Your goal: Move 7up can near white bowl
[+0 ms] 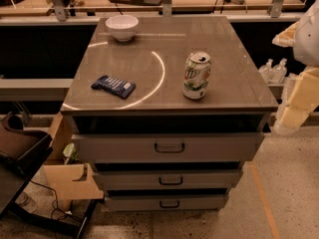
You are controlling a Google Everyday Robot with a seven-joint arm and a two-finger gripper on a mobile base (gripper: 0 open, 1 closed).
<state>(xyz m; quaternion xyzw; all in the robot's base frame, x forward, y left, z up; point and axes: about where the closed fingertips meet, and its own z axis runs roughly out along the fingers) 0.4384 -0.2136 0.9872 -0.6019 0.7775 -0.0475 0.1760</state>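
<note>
A flat, dark-blue snack packet (113, 86) with pale stripes lies near the front left of the cabinet top (224, 39), a smooth, glossy grey slab. Behind it, at the back left, sits the white bowl (122, 27), round and plain on a narrow foot. The 7up can (197, 75), a slightly dented white-and-green aluminium cylinder with a silver top, stands upright near the front right, well apart from the bowl. The gripper (288, 121), pale and blocky, hangs off the cabinet's right edge; it is fully open.
</note>
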